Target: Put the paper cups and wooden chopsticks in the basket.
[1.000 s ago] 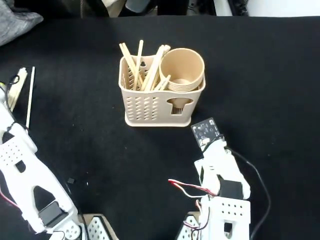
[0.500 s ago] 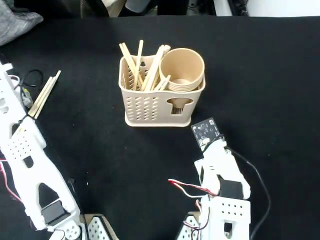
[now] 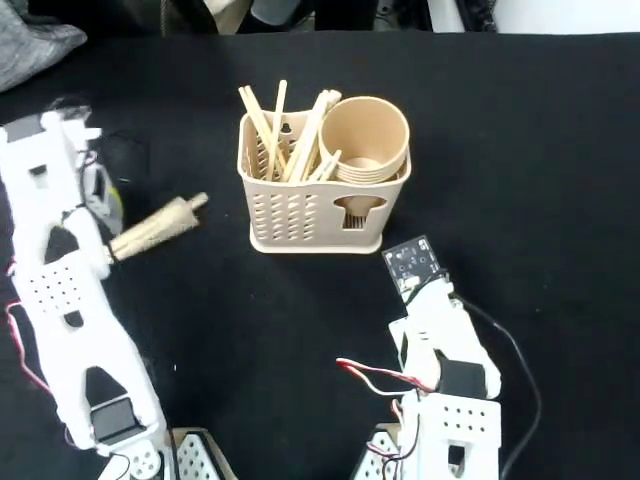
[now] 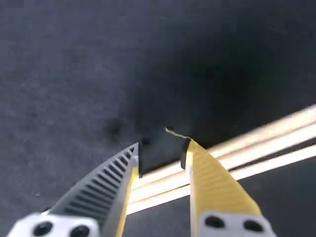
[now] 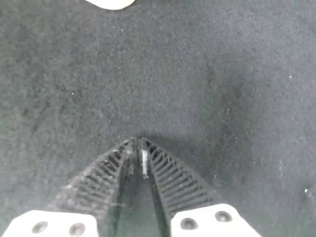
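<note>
- The left gripper (image 4: 163,153) has its jaws partly open over the chopsticks (image 4: 256,143). The pale sticks lie crosswise between the two fingers, close to the tips.
- From there the sticks run out to one side of the jaws side by side, with a gap between one stick and the others. On the other side only a short stub shows.
- In the high view the chopsticks (image 3: 155,227) stick out from the left arm toward the basket (image 3: 300,215). Their free end is near its wall but apart from it.
- The right gripper (image 5: 137,144) has its jaws closed tip to tip with nothing between them, and it points down at the black table cloth (image 5: 222,74).
- The basket stands just ahead of the right arm's front end, upright on the cloth.
- Inside the basket, the compartment farther from the left jaws holds the stacked paper cups (image 3: 365,135), mouth up.
- The nearer compartment holds the stowed chopsticks (image 3: 290,130). They stand on end and lean at different angles, some against the cups.
</note>
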Available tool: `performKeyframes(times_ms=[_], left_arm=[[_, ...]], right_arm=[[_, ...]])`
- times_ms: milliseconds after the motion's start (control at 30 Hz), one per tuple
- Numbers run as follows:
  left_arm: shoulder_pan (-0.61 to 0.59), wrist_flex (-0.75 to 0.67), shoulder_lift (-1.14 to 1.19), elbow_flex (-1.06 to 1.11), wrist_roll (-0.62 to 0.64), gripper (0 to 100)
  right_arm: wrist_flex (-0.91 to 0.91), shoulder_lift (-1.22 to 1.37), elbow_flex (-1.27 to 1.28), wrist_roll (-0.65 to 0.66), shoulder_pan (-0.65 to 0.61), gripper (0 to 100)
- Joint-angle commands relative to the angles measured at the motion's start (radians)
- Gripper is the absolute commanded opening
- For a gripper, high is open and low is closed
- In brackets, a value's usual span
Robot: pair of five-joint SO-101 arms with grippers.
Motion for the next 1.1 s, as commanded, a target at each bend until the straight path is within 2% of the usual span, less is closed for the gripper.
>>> performKeyframes(times_ms=[0,133,233,367,500,667,1067], left_arm=[[0.019,0.015,-0.247,0.050,-0.103,17],[0.021,0.015,-0.305,0.050,-0.267,17],[0.044,0.015,-0.308,0.074,-0.476,17],[0.094,0.014,-0.308,0.217,-0.802,17],[0.113,0.008,-0.298,0.232,-0.985,17],[0.136,-0.077,-0.239,0.214,-1.007,17],[0.131,-0.071,0.071,0.025,-1.005,17]], right_arm=[[0.002,-0.008,-0.001,-0.003,-0.011,1.2],[0.002,-0.008,-0.001,-0.003,-0.011,1.2],[0.002,-0.008,-0.001,-0.003,-0.011,1.2],[0.002,-0.008,-0.001,-0.003,-0.011,1.2],[0.002,-0.008,-0.001,-0.003,-0.011,1.2],[0.002,-0.008,-0.001,-0.003,-0.011,1.2],[0.002,-0.008,-0.001,-0.003,-0.011,1.2]])
